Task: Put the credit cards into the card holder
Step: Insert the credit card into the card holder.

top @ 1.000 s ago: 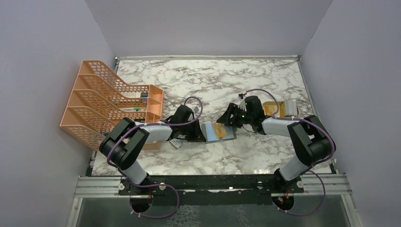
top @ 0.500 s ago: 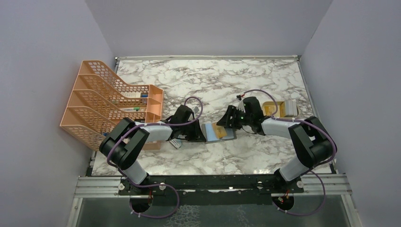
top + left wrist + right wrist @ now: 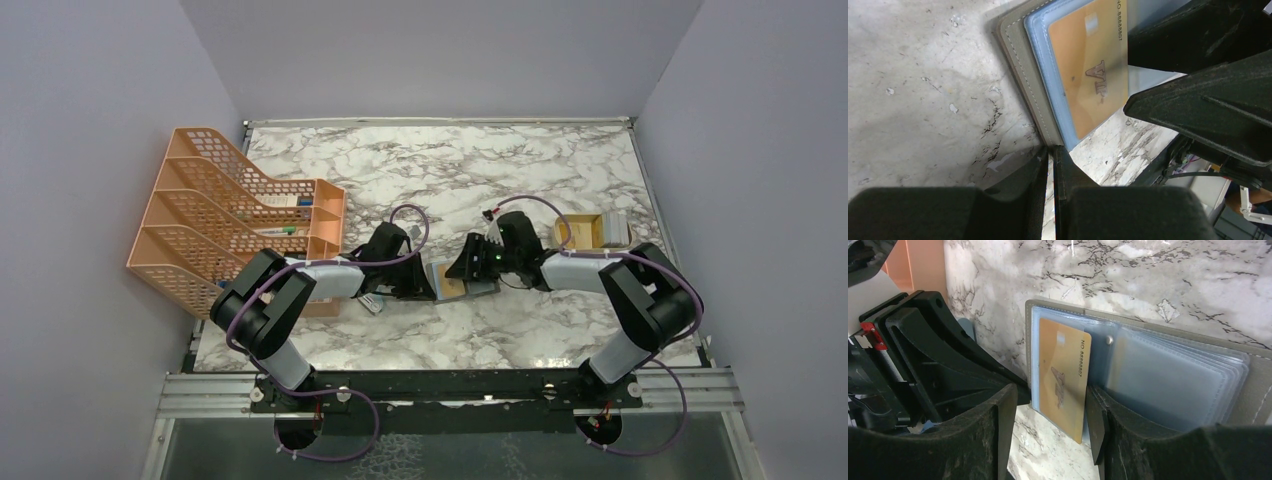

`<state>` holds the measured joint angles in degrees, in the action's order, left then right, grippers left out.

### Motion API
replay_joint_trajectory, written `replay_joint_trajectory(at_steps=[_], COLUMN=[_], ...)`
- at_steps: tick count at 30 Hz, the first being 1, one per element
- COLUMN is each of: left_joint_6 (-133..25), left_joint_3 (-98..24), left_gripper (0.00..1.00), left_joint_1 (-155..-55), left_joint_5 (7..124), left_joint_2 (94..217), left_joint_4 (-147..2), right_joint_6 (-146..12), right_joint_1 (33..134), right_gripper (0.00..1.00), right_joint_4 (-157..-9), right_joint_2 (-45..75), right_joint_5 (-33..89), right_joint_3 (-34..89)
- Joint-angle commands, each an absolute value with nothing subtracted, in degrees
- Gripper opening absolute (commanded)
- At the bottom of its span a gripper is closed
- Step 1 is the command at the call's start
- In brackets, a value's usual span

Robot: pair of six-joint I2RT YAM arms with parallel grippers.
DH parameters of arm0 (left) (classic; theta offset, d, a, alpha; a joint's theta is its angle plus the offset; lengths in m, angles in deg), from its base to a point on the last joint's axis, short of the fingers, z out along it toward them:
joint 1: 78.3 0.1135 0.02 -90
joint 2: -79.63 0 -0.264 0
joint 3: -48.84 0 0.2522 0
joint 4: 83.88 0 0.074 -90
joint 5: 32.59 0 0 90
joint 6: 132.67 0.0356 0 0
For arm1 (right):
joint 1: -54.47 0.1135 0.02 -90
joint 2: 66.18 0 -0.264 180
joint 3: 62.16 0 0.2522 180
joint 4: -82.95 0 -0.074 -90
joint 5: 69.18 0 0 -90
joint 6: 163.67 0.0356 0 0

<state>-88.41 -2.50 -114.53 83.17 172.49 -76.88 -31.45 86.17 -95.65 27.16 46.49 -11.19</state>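
Seen from above, the right gripper [image 3: 458, 270] covers most of the card holder [image 3: 484, 288]. What lies in the tan tray [image 3: 590, 230] beside that gripper's forearm is too small to make out. In the left wrist view, the frame cuts off the far end of the credit card [image 3: 1088, 75].

The left gripper [image 3: 1052, 150] has its jaws pressed nearly together. It seems to pinch the card holder's grey edge, though the contact itself is hidden. The right gripper's jaws stand spread, one on each side of the credit card.

The card is tan-gold with "VIP" lettering. It lies on the open holder's light blue, clear-pocketed inside, directly between the two tools.

Beneath them is a white marble-patterned table [image 3: 440, 170]. An orange file rack [image 3: 215, 215] stands beyond the left arm. Plain lilac walls [image 3: 100, 150] enclose the table.
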Motion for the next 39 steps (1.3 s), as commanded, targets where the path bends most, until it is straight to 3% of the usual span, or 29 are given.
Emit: replay_joint_trajectory(at_steps=[1, 13, 32, 36, 39], left_joint_6=[-88.1, -87.3, -86.2, -85.3, -84.5], left_joint_3=[-2.5, -3.9, -5.9, -7.2, -7.8], left_gripper=[0.13, 0.13, 0.13, 0.17, 0.25], left_joint_1=[-114.9, -114.7, -114.7, -114.7, -114.5], left_joint_5=[84.4, 82.7, 82.3, 81.5, 80.8], left_joint_2=[172.9, 171.4, 171.9, 171.1, 169.6], left_joint_4=[-77.5, -74.9, -73.2, -71.4, -70.1], right_joint_6=[-29.8, -35.1, -37.3, -38.7, -39.3], right_joint_1=[87.6, 87.9, 90.2, 90.2, 90.2], right_gripper=[0.52, 0.48, 0.23, 0.24, 0.30], right_joint_4=[-95.5, -81.2, -80.4, -77.7, -75.3], right_joint_2=[28.5, 24.0, 26.5, 27.0, 25.7], right_joint_5=[46.3, 37.9, 39.5, 38.4, 36.3], right_joint_3=[-9.8, -5.9, -3.2, -1.8, -0.8])
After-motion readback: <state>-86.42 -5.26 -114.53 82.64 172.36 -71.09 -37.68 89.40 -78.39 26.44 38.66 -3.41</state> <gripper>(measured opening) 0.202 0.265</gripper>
